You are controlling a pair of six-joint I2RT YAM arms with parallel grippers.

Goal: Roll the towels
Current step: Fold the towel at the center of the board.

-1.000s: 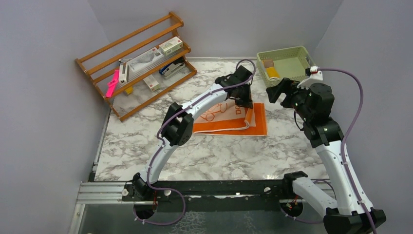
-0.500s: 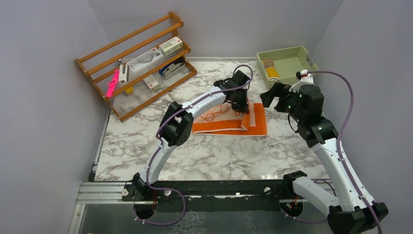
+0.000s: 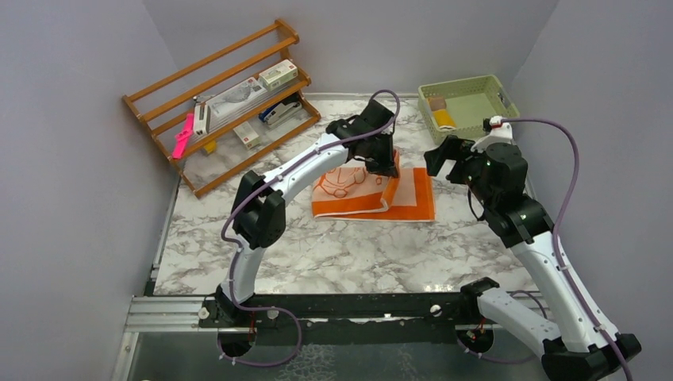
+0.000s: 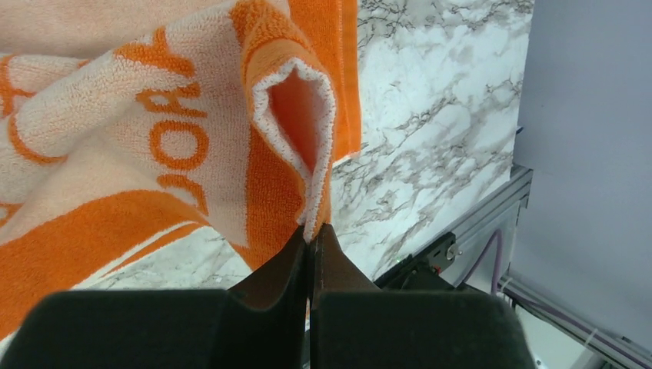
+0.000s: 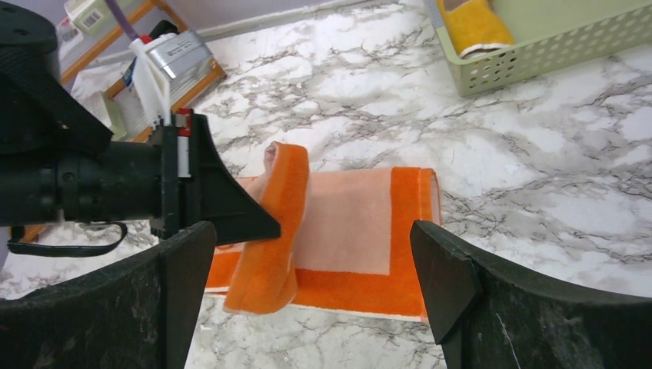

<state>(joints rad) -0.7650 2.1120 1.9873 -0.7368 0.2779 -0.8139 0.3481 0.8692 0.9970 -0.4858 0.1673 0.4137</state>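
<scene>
— So, where's the orange towel (image 3: 414, 205) rn?

— On the marble table (image 3: 341, 254), mid-back. One hemmed edge is raised in a loop near the towel's middle, and the part right of it lies flat. My left gripper (image 4: 311, 234) has its jaws pressed together on that raised hem.

— And the right side?

— My right gripper (image 3: 444, 159) has its jaws wide apart w/ nothing in them. It hangs above the table near the towel's flat right end. The yellow towel (image 5: 473, 23) sits in the green basket (image 5: 538, 54), back right, well apart from all this.

— Tips for the roll?

— IMO, carry the pinched hem low and over toward the left so the turn lands tight, not as a slack loop. My left wrist cam shows the hem gaping into a pocket above the tips, so the grip prob. has only a thin bit of cloth. Pull hard and it may slip out. I'd bring the right gripper down onto the flat part to pin it, else the whole cloth could drag across the marble. Go slow and keep the edges square w/ the orange border, or the roll comes out cone-shaped.
</scene>
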